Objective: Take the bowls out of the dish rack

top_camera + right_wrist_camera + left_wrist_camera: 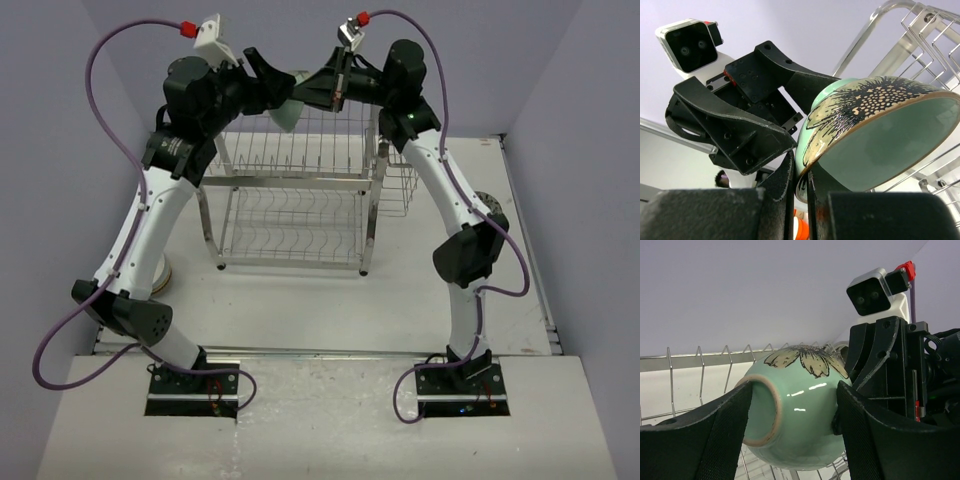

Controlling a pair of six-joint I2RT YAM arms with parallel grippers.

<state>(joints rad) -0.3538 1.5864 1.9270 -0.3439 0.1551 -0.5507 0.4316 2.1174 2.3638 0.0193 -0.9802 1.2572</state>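
Green bowl (800,410) sideways (mouth facing right gripper (801,174)).

White table (300,310) beneath the dish rack (290,215)

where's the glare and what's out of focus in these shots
left wrist view: white glare streaks on the mint-green bowl, the left fingers dark and soft; right wrist view: right fingers blurred at the bottom, bowl rim sharp; top external view: even light, the dish rack in focus.
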